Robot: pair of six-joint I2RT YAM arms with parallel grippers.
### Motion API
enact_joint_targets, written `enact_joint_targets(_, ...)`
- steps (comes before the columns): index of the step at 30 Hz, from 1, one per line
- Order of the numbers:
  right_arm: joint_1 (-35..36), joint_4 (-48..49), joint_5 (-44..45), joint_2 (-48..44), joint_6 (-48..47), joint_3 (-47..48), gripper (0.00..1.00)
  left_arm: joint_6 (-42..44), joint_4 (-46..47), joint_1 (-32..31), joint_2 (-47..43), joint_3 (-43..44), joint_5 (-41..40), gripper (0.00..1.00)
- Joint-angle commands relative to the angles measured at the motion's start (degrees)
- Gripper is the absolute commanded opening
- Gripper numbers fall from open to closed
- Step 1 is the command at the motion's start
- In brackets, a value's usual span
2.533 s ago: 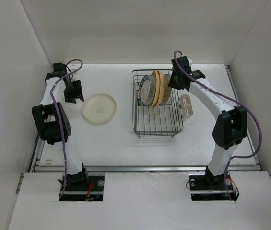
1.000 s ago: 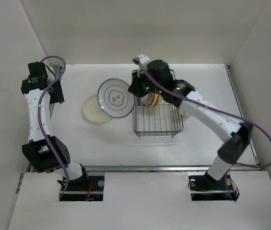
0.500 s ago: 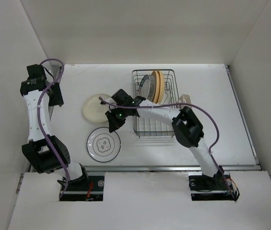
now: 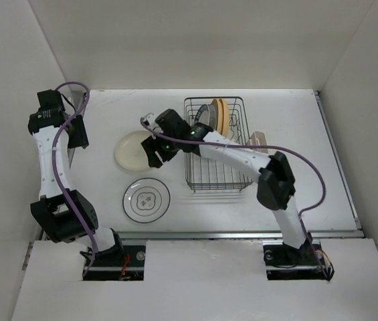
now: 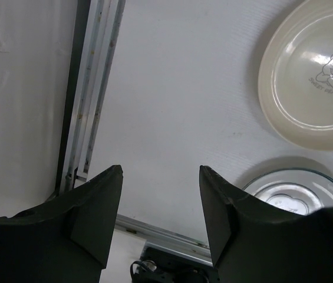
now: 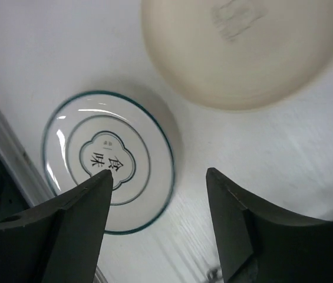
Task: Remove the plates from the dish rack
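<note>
Now, with the thin-rimmed white plate [image 4: 146, 200] lying flat by the desk's [image 4: 296, 194] near-left edge, just beside the cream plate [image 4: 135, 151], the right arm would do best to rise clear of both before swinging to the dish rack [image 4: 219, 175], where the teal-rimmed plate [image 4: 204, 122] and yellow-orange plate [image 4: 221, 115] stand in the prongs. The right fingers [image 6: 78, 230] are spread wide above the two flat plates, holding and touching nothing. The left fingers [image 5: 95, 218] hang about half open and empty over the desk's left edge.
</note>
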Motion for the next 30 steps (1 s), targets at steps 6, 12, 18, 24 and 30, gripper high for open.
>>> enact_joint_targets(6,-4.9,-4.9,40.0,-23.3,12.1,4.2,0.68,-0.1,-0.7,0.1,-2.8,0.8,0.9,0.52)
enact_joint_targets(12,-13.1,-14.4,52.1,-23.4,17.4,1.2,0.57,-0.1,-0.7,0.1,-2.8,0.8,1.5,0.52)
enact_joint_targets(18,-18.8,-12.2,49.8,-21.5,17.3,-1.7,0.52,-0.1,-1.2,0.1,-2.8,0.8,2.0,0.52)
enact_joint_targets(24,-20.7,-7.4,46.2,-21.5,13.2,-4.5,0.52,-0.1,-1.2,0.1,-2.8,0.3,1.4,0.52)
enact_joint_targets(30,-20.7,-6.8,44.8,-17.8,12.6,-4.5,0.52,-0.1,-1.2,0.1,-2.3,0.3,1.4,0.52)
